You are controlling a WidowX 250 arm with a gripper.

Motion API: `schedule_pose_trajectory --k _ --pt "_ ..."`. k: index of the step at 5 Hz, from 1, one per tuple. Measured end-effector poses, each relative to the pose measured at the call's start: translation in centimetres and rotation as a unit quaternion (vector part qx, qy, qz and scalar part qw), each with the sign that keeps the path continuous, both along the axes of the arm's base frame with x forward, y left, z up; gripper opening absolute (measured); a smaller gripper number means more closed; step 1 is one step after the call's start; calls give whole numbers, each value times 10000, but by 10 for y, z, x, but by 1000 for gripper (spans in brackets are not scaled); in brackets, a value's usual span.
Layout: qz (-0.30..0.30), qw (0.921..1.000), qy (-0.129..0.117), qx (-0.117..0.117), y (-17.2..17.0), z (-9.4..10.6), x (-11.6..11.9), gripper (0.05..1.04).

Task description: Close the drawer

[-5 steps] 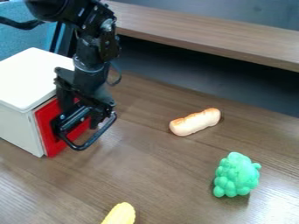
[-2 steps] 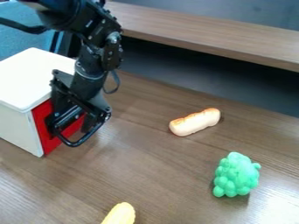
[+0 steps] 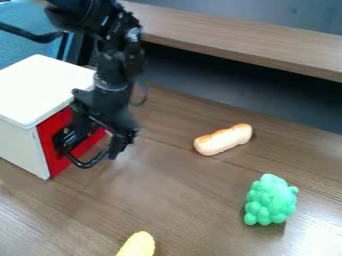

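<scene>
White cabinet (image 3: pixel 19 144) at the left of the view, containing the red-fronted drawer (image 3: pixel 53 129); the front lies close against the cabinet body, and the interior is hidden. The pincer (image 3: pixel 95 141) hangs before the drawer, overlapping its black loop handle (image 3: pixel 85 164); it is wide open. On the table (image 3: pixel 180 200), well apart, lie a bread roll (image 3: pixel 224 139), a green, knobbly cluster (image 3: pixel 270 200) and a yellow, rounded piece (image 3: pixel 138 245).
</scene>
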State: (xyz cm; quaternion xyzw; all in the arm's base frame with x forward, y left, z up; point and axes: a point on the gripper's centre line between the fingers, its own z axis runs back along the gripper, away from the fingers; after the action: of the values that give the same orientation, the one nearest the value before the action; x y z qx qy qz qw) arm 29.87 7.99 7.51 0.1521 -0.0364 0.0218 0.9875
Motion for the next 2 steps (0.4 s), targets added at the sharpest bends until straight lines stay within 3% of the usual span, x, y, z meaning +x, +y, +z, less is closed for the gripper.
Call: schedule_pose_trajectory --k 1,2 --pt "-190 9984 -234 -489 -27 17 20 999" --pt "-200 9958 -458 -766 -38 42 39 999"
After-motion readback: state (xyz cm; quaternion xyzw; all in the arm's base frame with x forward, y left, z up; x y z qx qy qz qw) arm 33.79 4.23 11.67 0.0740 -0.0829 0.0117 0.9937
